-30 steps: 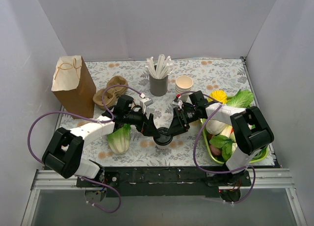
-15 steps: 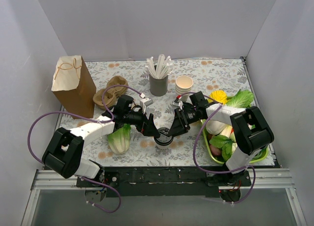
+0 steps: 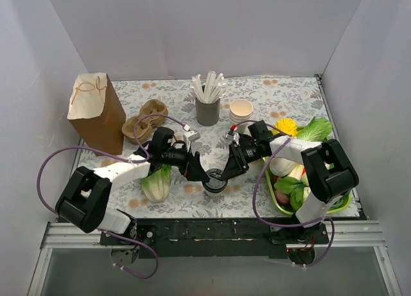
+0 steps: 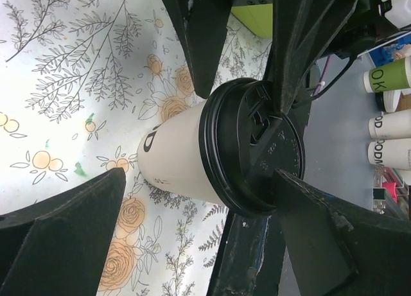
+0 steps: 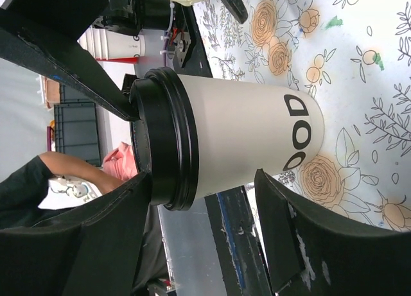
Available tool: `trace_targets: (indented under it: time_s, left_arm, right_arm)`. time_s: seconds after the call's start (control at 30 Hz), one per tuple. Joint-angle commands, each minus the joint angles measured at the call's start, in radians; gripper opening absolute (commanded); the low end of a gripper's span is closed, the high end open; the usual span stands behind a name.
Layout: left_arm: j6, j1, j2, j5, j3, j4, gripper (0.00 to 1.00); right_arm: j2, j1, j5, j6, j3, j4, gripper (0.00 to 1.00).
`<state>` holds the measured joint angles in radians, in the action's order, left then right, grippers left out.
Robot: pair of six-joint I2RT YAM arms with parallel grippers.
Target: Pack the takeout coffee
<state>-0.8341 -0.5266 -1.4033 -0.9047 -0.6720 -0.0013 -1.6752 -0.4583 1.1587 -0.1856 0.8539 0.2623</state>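
A: Nearest us first. What are we seeing btwn the two arms?

B: We're seeing the takeout coffee [image 3: 215,179] standing upright on the floral cloth [image 3: 270,97], front-centre, w/ its black lid [image 4: 257,148] on. A leafy green [image 3: 156,183] is lying just to its L, by the L arm.

A: And the grippers?

B: The left gripper [image 3: 203,174] is sitting at the cup's L side and the right gripper [image 3: 227,173] at its R side, both tips right by the lid. On the L wrist cam we're seeing its fingers [image 4: 64,225] spread wide, w/ the cup showing in the gap. R wrist cam is showing the same: fingers [image 5: 302,244] wide apart, cup in the gap. So neither one is clamping anything. One R finger is crossing over the lid in the L wrist view, but we can't tell if it's actually touching.

A: Going further back?

B: On the R, a green tray [image 3: 340,206] of veg is sitting beside the R arm. Far L, a paper bag [image 3: 96,113] is standing upright w/ brown pulp carriers [image 3: 153,108] just beside it. At the back-centre we're seeing a grey cup [image 3: 207,111] of white sticks [image 3: 209,85], and a stack of cream cups [image 3: 241,110] near it, well apart from the coffee.
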Motion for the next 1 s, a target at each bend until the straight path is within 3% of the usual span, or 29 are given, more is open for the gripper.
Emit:
trace_targets:
  time_s: [0.0, 0.57, 0.83, 0.97]
  left_arm:
    - [0.026, -0.004, -0.036, -0.002, 0.051, 0.073, 0.98]
    - [-0.037, 0.011, -0.088, -0.028, 0.161, 0.270, 0.98]
    - [-0.049, 0.016, -0.063, -0.045, 0.157, 0.274, 0.98]
    - [-0.068, 0.014, -0.071, -0.053, 0.126, 0.265, 0.98]
  right_arm:
    - [-0.020, 0.006, -0.033, 0.075, 0.017, 0.020, 0.72]
    - [-0.112, 0.006, -0.018, 0.357, 0.174, 0.135, 0.71]
    - [-0.116, 0.007, 0.079, 0.411, 0.264, 0.209, 0.91]
    - [-0.112, 0.007, 0.078, 0.455, 0.306, 0.293, 0.94]
